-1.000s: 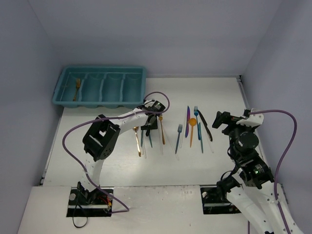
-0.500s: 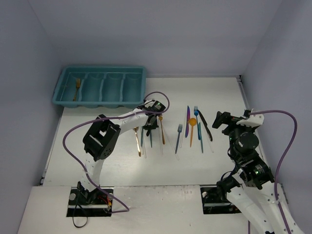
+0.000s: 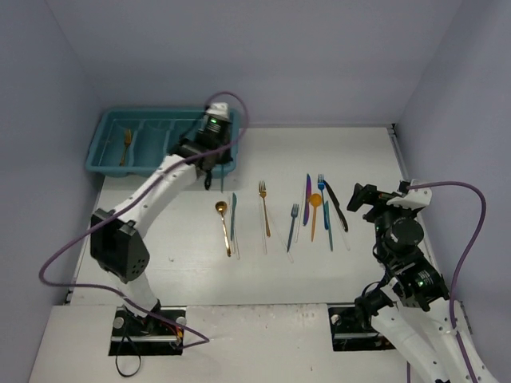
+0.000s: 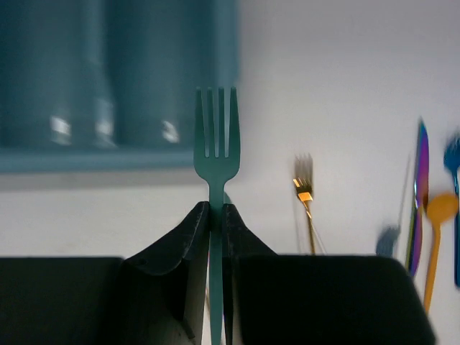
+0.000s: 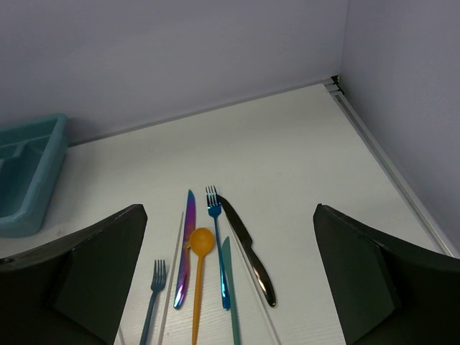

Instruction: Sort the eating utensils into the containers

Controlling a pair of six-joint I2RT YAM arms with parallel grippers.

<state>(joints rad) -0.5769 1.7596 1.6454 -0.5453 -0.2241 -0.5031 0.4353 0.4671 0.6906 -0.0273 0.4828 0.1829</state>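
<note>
My left gripper is shut on a teal fork, held above the table just in front of the right end of the teal tray. The fork's tines point toward the tray. A gold fork lies in the tray's leftmost compartment. On the table lie a gold spoon, a teal knife, a gold fork, a grey-blue fork, a purple knife, a blue fork, an orange spoon and a black knife. My right gripper is open and empty, above these.
Another teal knife and thin translucent sticks lie among the right-hand utensils. Walls close the table at the back and on both sides. The left arm's purple cable loops over the tray's right end.
My left gripper has lifted the teal fork out of the left group of utensils and swung back and left to the tray's right end. The right arm has not moved.
</note>
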